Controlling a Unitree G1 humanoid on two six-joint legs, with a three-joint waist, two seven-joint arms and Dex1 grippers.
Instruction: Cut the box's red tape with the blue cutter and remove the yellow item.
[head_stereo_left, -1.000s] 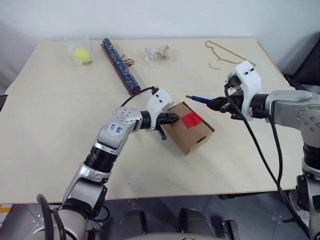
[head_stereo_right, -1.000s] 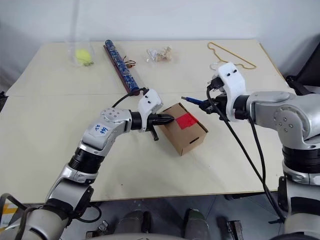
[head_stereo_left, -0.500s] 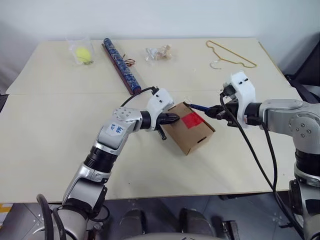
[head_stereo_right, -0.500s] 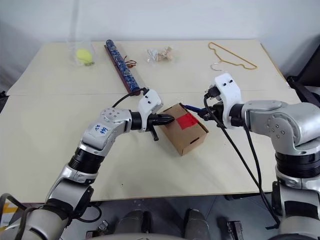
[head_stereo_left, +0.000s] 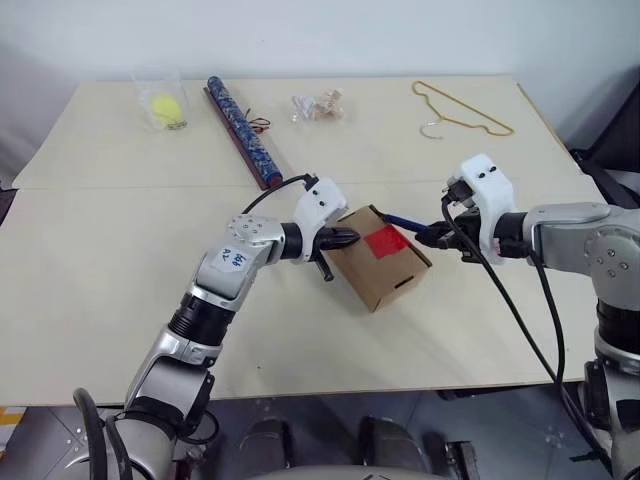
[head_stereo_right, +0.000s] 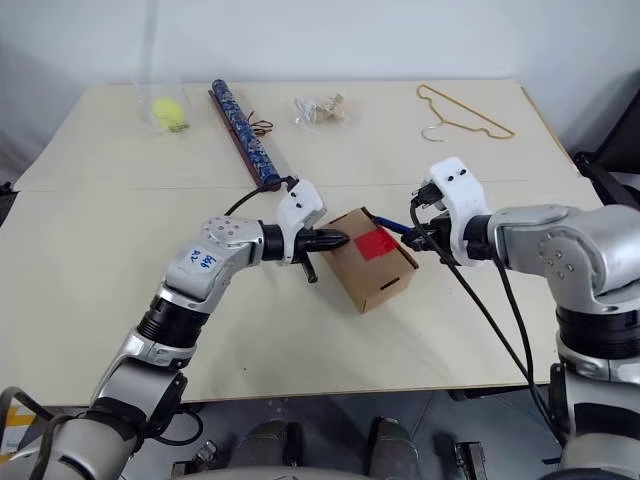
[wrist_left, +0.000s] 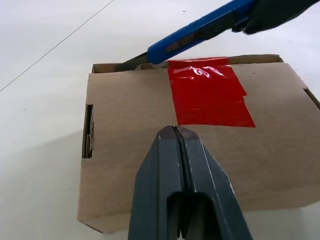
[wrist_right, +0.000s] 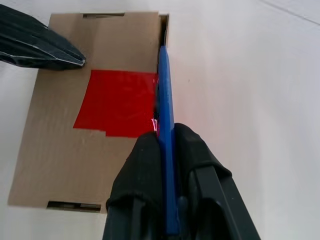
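Box (head_stereo_left: 378, 256) sits mid-frame on the surface (head_stereo_left: 120, 290), braced by the shut left pincer (head_stereo_left: 345, 238); the right pincer (head_stereo_left: 432, 234), gripping the blue cutter (wrist_left: 200, 32), has dipped its blade to the red tape (wrist_left: 210, 97) edge, so cutting can begin

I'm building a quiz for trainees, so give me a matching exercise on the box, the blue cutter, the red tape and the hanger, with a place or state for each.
Things:
1. box
2. blue cutter
3. red tape
4. hanger

Places or states:
A. at the table's far right
B. stuck across the box top
C. pinched in the right gripper
D. pressed by the shut left gripper

Pairs: 1-D, 2-C, 3-B, 4-A
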